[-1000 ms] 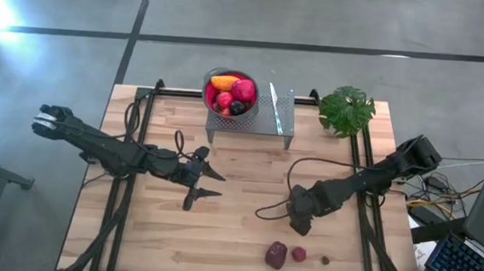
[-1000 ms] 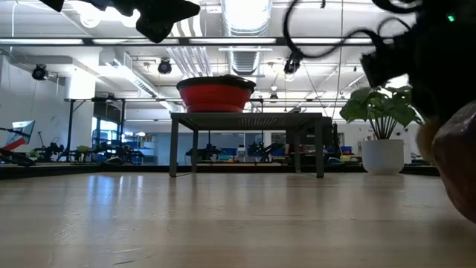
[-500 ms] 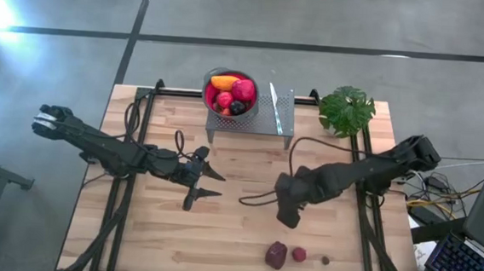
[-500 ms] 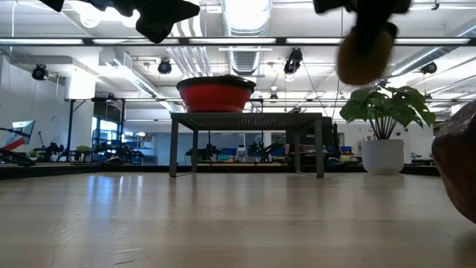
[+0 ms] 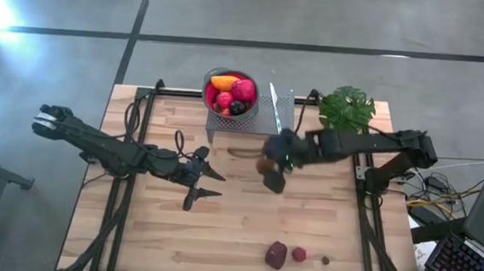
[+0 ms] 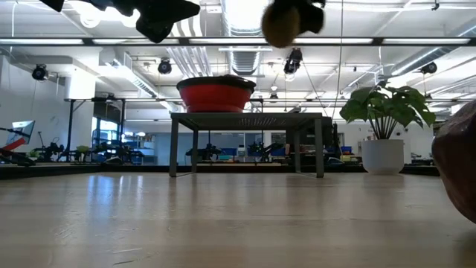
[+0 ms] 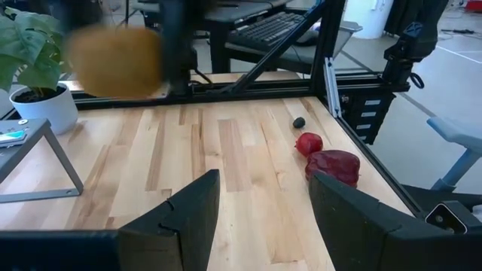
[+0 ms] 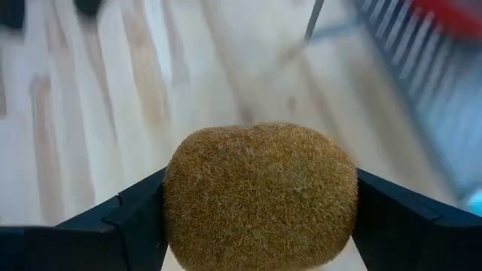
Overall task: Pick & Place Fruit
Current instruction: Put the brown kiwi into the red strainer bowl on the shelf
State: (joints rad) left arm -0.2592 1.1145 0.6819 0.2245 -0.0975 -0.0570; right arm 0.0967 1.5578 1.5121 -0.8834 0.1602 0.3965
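Gripping a fuzzy brown oval kiwi between its two dark fingers, the right gripper hangs in the air above the middle of the table, just in front of the grey metal stand that carries the round metal bowl with the red lining. The low view shows the kiwi high up, above the level of the bowl's rim.

Going left to right across the overhead view: the left gripper waits over the left half of the table with its fingers parted and nothing between them. Next comes the bowl on its stand at the far edge, already holding an orange fruit, red ones and a dark one. To its right stands the green leafy potted plant. Near the front edge on the right lie a larger dark maroon fruit, a small red berry just beside it, and a tiny dark fruit.

The step in hand looks like the carry: one fruit is lifted and on its way to the bowl. The next move would call for bringing the kiwi over the bowl's rim before the fingers part, clear of the fruit piled inside.

The pale wooden plank table has black rails along its sides. Beyond it the low view shows a large workshop hall with ceiling lights and ducting.
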